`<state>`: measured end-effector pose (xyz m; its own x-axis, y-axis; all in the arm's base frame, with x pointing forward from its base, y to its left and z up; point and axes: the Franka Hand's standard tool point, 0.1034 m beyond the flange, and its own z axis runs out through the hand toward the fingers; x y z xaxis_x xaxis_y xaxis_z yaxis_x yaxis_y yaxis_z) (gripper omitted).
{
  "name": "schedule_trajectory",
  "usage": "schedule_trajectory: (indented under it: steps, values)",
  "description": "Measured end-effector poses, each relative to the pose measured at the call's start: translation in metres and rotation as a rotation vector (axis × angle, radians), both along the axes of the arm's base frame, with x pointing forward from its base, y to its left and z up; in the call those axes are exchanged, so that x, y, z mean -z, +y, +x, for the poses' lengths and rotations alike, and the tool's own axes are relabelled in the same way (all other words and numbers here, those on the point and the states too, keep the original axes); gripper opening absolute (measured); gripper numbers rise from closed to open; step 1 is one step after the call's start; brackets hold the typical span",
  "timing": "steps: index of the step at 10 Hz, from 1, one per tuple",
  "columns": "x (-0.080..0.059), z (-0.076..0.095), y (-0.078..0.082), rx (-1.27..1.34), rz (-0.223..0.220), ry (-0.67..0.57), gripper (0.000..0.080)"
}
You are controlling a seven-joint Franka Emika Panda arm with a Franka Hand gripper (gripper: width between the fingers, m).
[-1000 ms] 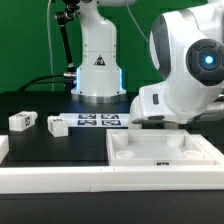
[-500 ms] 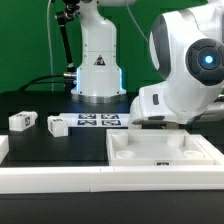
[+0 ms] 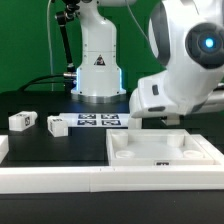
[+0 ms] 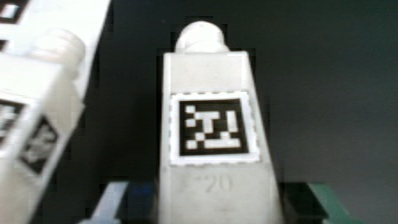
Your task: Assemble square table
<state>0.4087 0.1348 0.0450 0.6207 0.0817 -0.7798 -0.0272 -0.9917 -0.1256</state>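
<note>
The arm (image 3: pixel 98 55) rises from its base behind the tabletop (image 3: pixel 125 152), leaves the picture overhead, and comes down again above the tabletop's far edge. Its large rounded wrist joint (image 3: pixel 195 50), with a lit blue ring, hangs tilted over the tabletop's far side, toward the exterior view's right. Below the joint the white gripper housing (image 3: pixel 160 98) slants down toward the far rim. In the wrist view the gripper (image 4: pixel 214 205) is clamped on a tagged leg (image 4: pixel 210 120). Its two dark fingers (image 4: pixel 118 203) press one end of the leg from either side.
</note>
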Motion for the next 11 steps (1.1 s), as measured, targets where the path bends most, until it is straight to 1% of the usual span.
schedule_trajectory:
  steps: [1, 2, 3, 5, 6, 7, 8, 10, 11]
  values:
    - [-0.011, 0.008, -0.005, 0.003, 0.01, -0.019, 0.029]
    - [-0.018, 0.016, -0.01, -0.008, 0.04, -0.05, 0.029]
    - [-0.022, 0.022, -0.011, -0.006, 0.041, -0.093, 0.029]
    - [-0.021, 0.019, -0.011, -0.007, 0.04, -0.092, 0.029]
    - [-0.018, 0.031, -0.011, 0.005, 0.037, -0.18, 0.029]
    - [-0.031, 0.036, -0.016, 0.007, 0.038, -0.241, 0.029]
    - [-0.043, 0.044, -0.018, 0.011, 0.037, -0.269, 0.029]
    - [-0.06, 0.069, -0.021, 0.028, 0.033, -0.391, 0.029]
    - [-0.066, 0.074, -0.022, 0.032, 0.032, -0.422, 0.029]
